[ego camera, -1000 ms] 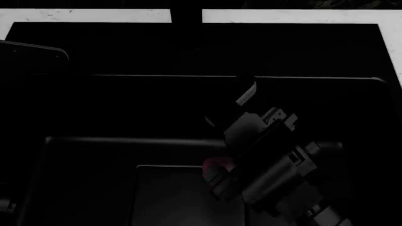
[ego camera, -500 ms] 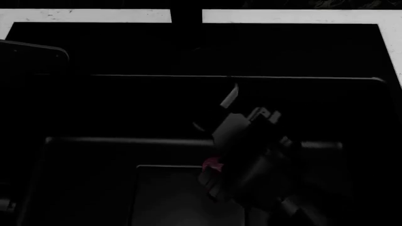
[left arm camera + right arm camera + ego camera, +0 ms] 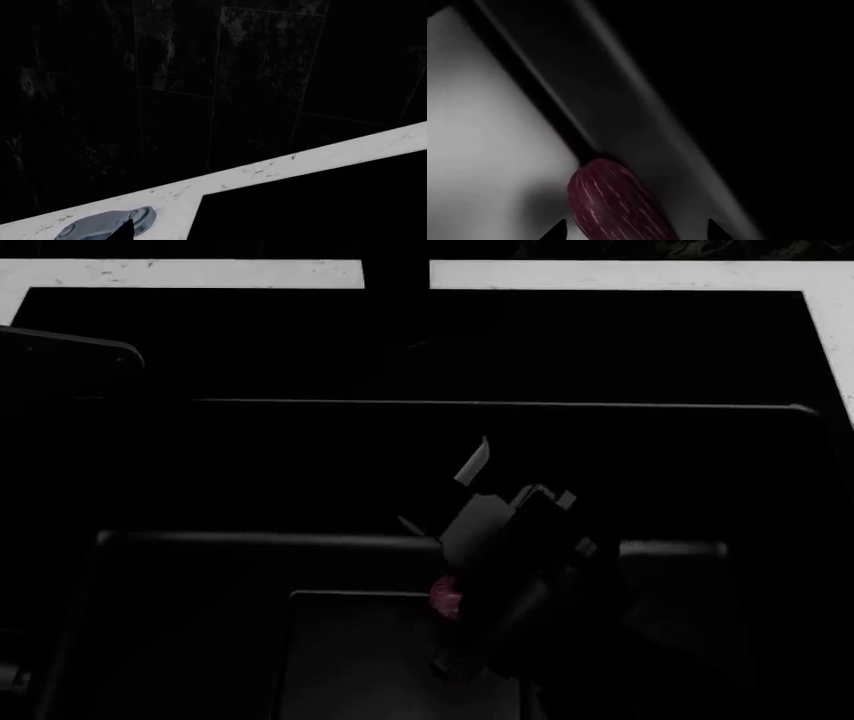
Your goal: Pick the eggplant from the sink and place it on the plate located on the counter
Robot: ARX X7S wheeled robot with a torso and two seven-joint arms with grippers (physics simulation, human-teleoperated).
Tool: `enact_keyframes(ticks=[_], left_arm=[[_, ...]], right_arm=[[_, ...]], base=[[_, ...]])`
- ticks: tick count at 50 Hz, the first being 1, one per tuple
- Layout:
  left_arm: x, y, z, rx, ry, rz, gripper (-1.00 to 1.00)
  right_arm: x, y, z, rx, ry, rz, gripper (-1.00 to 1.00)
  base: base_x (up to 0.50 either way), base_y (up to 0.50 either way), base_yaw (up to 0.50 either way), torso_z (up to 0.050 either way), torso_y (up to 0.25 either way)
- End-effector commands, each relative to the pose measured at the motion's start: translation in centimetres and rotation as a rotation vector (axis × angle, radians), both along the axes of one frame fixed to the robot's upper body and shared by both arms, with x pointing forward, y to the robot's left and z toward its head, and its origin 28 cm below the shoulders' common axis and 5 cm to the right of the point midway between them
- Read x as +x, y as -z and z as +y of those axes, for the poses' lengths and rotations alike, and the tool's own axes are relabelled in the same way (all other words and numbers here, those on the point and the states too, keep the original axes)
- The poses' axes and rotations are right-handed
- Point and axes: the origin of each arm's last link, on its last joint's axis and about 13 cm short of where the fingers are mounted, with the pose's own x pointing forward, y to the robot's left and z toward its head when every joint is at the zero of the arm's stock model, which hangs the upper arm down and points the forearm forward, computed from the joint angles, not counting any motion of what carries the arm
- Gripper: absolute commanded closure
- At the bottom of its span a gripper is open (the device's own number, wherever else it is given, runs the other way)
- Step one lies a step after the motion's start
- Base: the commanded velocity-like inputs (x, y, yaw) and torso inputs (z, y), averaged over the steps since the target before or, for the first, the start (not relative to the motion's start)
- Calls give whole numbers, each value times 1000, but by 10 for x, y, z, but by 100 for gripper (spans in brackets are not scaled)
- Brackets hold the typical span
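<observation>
The large black rectangular sink point(image 3: 267, 470), sunk into the white grey-veined marble counter point(image 3: 641, 274), fills most of the head view, and the scene is very dark. The right arm reaches down into the basin, and its dark gripper point(image 3: 451, 640) sits low near the front of the sink floor. Just beside the gripper's body, only a small reddish-purple patch of the small glossy dark-purple eggplant point(image 3: 445, 598) shows past the arm.

In the right wrist view the eggplant point(image 3: 617, 202) appears as a rounded purple body with fine pale streaks, lying on the basin floor against a dark ridge line. Two dark fingertips point(image 3: 554, 231) stand apart at the frame's edge, one on each side of the eggplant, so the right gripper point(image 3: 634, 230) is spread wide around it; whether the pads touch the skin cannot be told.

The left wrist view looks over a strip of the marble counter point(image 3: 300, 160) against a dark tiled wall, with a grey rounded metal fitting point(image 3: 107, 224) resting on the marble. Of the left gripper only a dark fingertip shows, at the bottom edge in front of the fitting.
</observation>
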Motion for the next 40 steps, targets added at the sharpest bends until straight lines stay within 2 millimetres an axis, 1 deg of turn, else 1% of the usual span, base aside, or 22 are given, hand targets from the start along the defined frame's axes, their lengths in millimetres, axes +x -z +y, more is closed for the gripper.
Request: enact_keyframes(ticks=[1, 22, 33, 34, 40], left_arm=[[1, 7, 2, -30, 28, 19, -100], [0, 7, 2, -31, 27, 19, -100], [0, 8, 2, -31, 29, 21, -100], [0, 8, 2, -32, 28, 20, -100], [0, 7, 2, -34, 27, 19, -100]], right_arm=[[5, 12, -1, 35, -4, 29, -100], [4, 28, -7, 80, 13, 77, -100], [3, 32, -11, 109, 37, 98, -100], [3, 32, -11, 116, 32, 98, 100], [6, 29, -6, 155, -31, 93, 100]], base=[[0, 0, 0, 0, 0], [0, 0, 0, -1, -2], [0, 0, 1, -2, -4], [0, 0, 3, 0, 0], [0, 0, 1, -2, -2]])
